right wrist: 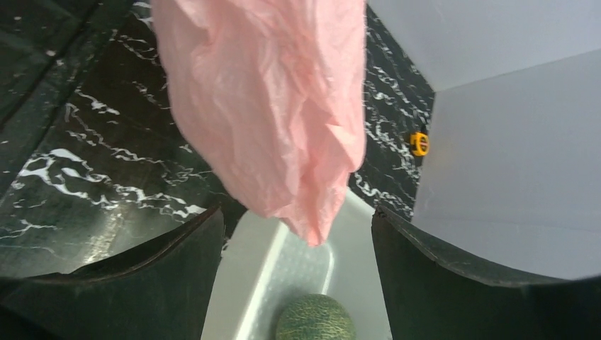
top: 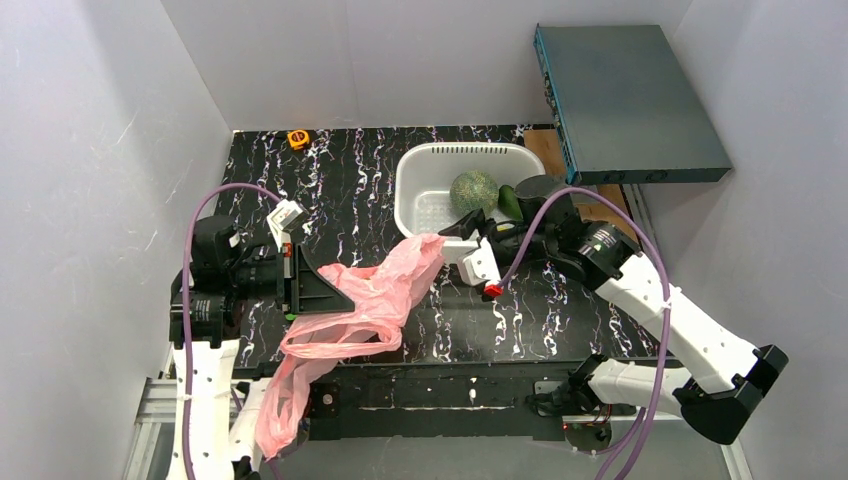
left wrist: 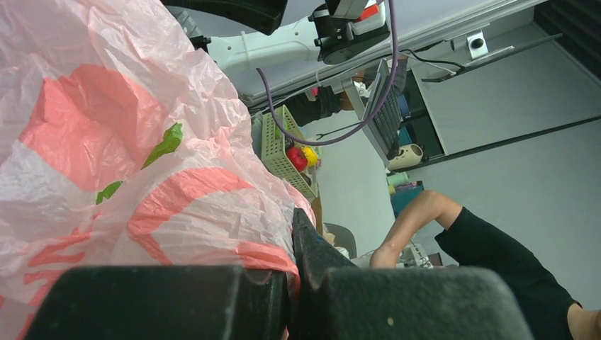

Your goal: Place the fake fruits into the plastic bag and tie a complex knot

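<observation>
Closest in the top view, the plastic bag [top: 370, 300] trails off the table's [top: 560, 310] near edge at 7 o'clock and runs up toward centre. The left gripper [top: 340, 297] is clenched on it at 9 o'clock. The right gripper [top: 462, 240] stands spread and empty near centre, by the white basket [top: 420, 165]. At 1 o'clock, the melon [top: 474, 190] and avocado [top: 509, 203] lie in that basket.

The left wrist view shows the dark fingers [left wrist: 177, 297] pressed together at 6 o'clock, pinching crinkled pink film [left wrist: 142, 142].

The right wrist view has the jaws wide apart, the bag's tip [right wrist: 269, 106] dangling between them from 12 o'clock, untouched. The melon [right wrist: 315, 319] sits at 6 o'clock.

The bag looks light, limp and slippery, so it is best taken at the mouth rim. The melon seems bulky and rigid and likely needs a grip across its widest part.
</observation>
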